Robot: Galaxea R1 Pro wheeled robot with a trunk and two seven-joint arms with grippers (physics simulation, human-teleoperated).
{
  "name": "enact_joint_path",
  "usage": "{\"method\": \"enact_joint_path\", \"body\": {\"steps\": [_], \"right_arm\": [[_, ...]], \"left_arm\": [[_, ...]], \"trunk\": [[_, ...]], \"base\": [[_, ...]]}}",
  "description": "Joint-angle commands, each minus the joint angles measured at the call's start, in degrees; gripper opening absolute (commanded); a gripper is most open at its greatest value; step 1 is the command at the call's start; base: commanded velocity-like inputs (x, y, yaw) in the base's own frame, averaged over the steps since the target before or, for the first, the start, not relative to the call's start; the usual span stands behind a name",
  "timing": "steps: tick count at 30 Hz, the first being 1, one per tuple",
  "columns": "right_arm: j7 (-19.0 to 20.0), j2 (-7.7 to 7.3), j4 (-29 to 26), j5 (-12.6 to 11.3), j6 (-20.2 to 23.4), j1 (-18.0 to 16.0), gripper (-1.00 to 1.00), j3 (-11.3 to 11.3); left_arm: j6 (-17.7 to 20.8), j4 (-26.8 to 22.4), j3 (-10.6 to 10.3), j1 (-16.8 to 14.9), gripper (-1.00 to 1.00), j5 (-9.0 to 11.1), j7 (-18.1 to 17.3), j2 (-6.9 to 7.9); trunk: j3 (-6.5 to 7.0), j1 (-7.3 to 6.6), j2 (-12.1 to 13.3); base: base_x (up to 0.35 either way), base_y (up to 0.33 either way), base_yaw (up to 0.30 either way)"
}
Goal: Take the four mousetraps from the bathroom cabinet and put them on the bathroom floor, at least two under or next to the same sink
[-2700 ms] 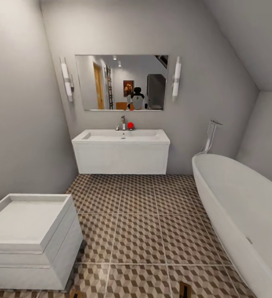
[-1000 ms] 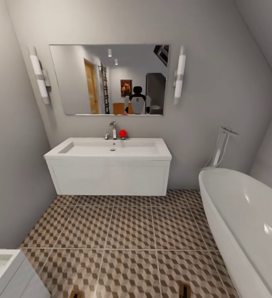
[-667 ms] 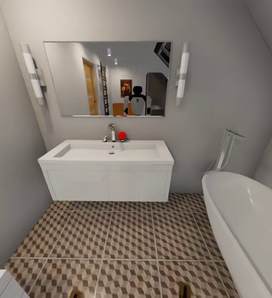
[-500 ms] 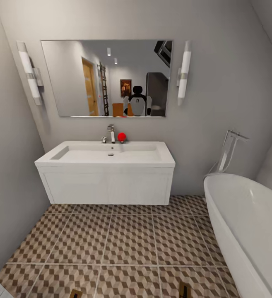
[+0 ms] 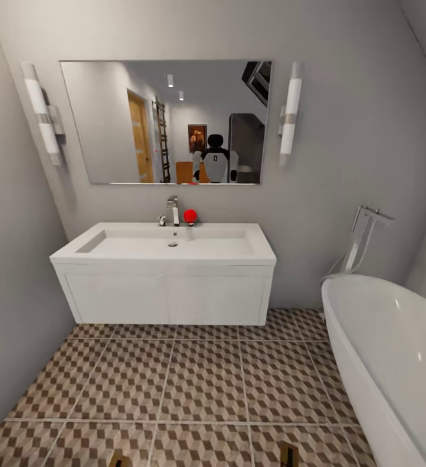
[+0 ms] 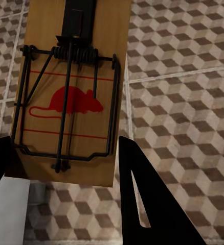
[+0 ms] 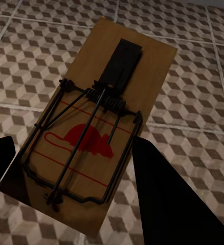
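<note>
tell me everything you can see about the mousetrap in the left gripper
The mousetrap is a flat rectangular board of light brown wood, printed with a red mouse and thin red lines. A dark wire spring coil and frame lie over the print, with a black plate at the far end. It sits between the left gripper's dark fingers, held above the cube-patterned bathroom floor.

Mousetrap (image 6: pixel 68 97) btwn left tool (image 6: pixel 66 176) fingers

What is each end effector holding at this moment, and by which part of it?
Each holds a mousetrap. The left end effector grips its mousetrap across the end by the wire bar's loop, and the right end effector grips its mousetrap likewise, above the bathroom floor.
</note>
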Motion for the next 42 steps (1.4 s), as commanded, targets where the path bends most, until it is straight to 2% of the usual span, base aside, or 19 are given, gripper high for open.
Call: {"method": "enact_joint_path", "body": {"steps": [1,13,40,42], "right_arm": [[-0.2,0.0,0.0,0.4,-0.1,0.0,-1.0,0.1],[-0.2,0.0,0.0,0.4,-0.1,0.0,-1.0,0.1],[-0.2,-0.02,0.0,0.4,0.0,0.0,-1.0,0.1],[-0.2,0.08,0.0,0.4,0.0,0.0,-1.0,0.1]], "left_arm": [[0.1,-0.1,-0.5,0.0,-1.0,-0.1,0.8,0.05],[0.0,-0.2,-0.5,0.0,-1.0,-0.1,0.8,0.05],[0.0,-0.2,-0.5,0.0,-1.0,0.0,0.8,0.13],[-0.2,-0.2,-0.5,0.0,-1.0,0.0,-0.5,0.09]], "trunk": [[-0.06,0.0,0.0],[-0.06,0.0,0.0],[-0.06,0.0,0.0],[-0.06,0.0,0.0]], "base": [[0.072,0.0,0.0],[0.182,0.0,0.0],[0.006,0.0,0.0],[0.0,0.0,0.0]]}}
